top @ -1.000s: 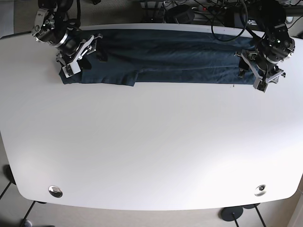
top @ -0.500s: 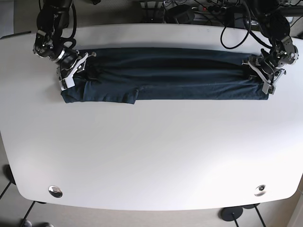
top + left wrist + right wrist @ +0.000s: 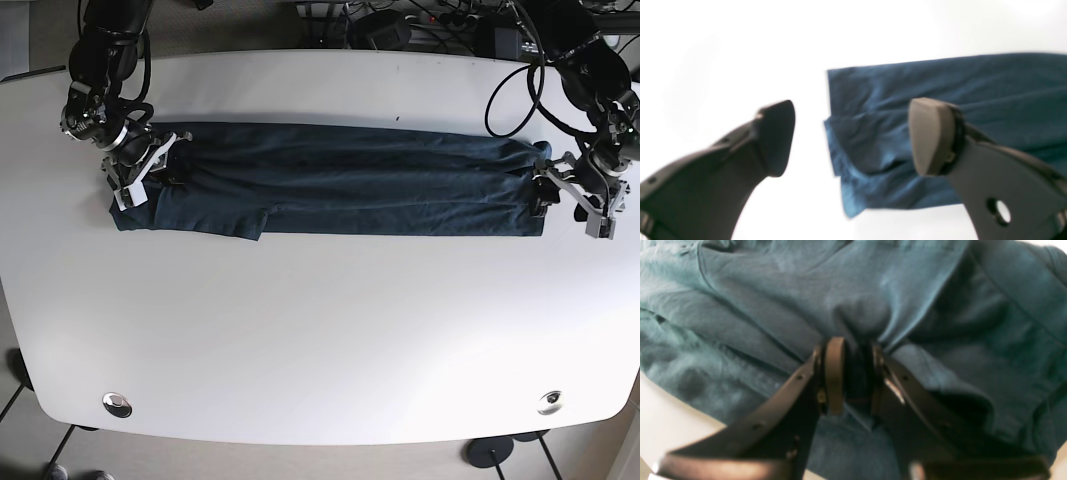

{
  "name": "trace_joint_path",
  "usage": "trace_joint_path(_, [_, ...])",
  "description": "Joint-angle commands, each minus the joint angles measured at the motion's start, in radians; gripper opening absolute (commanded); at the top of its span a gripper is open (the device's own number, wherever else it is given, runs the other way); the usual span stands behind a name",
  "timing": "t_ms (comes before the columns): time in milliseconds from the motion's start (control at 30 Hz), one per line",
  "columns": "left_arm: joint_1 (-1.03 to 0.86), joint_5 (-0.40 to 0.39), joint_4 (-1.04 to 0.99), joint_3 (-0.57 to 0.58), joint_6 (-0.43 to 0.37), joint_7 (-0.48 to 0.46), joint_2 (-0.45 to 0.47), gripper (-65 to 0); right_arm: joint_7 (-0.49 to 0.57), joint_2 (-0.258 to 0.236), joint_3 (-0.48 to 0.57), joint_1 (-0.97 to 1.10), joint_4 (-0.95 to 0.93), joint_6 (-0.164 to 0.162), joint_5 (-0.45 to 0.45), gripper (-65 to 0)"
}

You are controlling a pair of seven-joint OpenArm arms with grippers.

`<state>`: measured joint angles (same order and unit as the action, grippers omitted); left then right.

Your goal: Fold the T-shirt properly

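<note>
Lying as a long dark-blue band across the far half of the white table (image 3: 320, 330), the T-shirt (image 3: 340, 180) runs from about 9 o'clock to 3 o'clock, already doubled lengthwise with a sleeve flap hanging out at its near edge toward 9 o'clock. It looks light, limp and easily creased, so it should drape and slide when pulled, and the sensible holds are the stacked layers at each short end. The right gripper (image 3: 850, 373) is clenched on a bunched fold of cloth at the 9 o'clock end, fabric puckering around its tips. The left gripper (image 3: 853, 136) is released, jaws spread wide and straddling the layered hem at the 3 o'clock end, one finger over bare table and one over cloth, gripping nothing. Cables (image 3: 510, 70) and equipment crowd the far edge near 12 o'clock, off the tabletop; two round metal fittings (image 3: 118, 404) sit near the front corners, well apart from the cloth.
</note>
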<state>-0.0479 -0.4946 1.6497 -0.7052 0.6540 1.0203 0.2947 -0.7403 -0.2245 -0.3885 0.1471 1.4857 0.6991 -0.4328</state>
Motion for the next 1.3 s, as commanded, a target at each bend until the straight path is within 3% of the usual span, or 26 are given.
trace_joint_path(33, [0.021,-0.045,-0.024,-0.008,-0.001,-0.018,0.021,-14.2,-0.002,-0.011,-0.003,-0.005,0.016,-0.001,0.001,-54.1])
trace_joint_path(233, [0.050,-0.097,-0.260,-0.014,0.000,-0.021,0.056,-14.3,-0.002,-0.009,-0.003,-0.004,0.016,-0.001,-0.001,-54.1])
trace_joint_path(367, [0.055,-0.092,-0.273,0.006,0.000,-0.019,0.047,-14.4,-0.002,-0.009,-0.003,-0.004,0.016,-0.001,-0.001,-54.1])
trace_joint_path(467, [0.055,-0.097,-0.326,0.083,0.000,-0.019,0.047,-14.4,-0.002,-0.008,-0.005,-0.005,0.017,-0.001,-0.002,-54.1])
trace_joint_path(733, [0.055,-0.089,-0.375,0.091,-0.006,-0.019,0.019,-15.4,-0.002,-0.008,-0.011,-0.005,0.017,-0.001,-0.002,-54.1])
trace_joint_path(800, [0.055,-0.089,-0.375,0.091,-0.007,-0.019,0.008,-27.5,-0.002,-0.008,-0.011,-0.005,0.017,-0.001,-0.002,-54.1])
trace_joint_path(900, [0.055,-0.089,-0.369,0.088,-0.009,-0.036,-0.004,-58.1,-0.002,-0.008,-0.011,-0.005,0.017,-0.001,-0.002,-54.1])
trace_joint_path(933, [0.052,-0.089,-0.363,0.088,-0.009,-0.050,-0.004,-62.2,-0.002,-0.008,-0.011,-0.007,0.017,-0.001,-0.002,-54.1])
trace_joint_path(1100, [0.010,-0.089,-0.096,0.101,-0.009,-0.064,-0.041,-62.1,-0.002,-0.008,-0.013,-0.007,0.017,-0.001,-0.002,-54.1])
trace_joint_path(1200, [0.000,-0.088,0.054,0.201,-0.018,-0.062,-0.075,-62.1,-0.002,-0.008,-0.013,-0.007,0.017,-0.001,-0.002,-54.1])
trace_joint_path(1300, [-0.031,-0.088,0.149,0.335,-0.086,-0.053,-0.105,-62.1,-0.002,-0.008,-0.013,-0.007,0.017,-0.001,-0.002,-54.1])
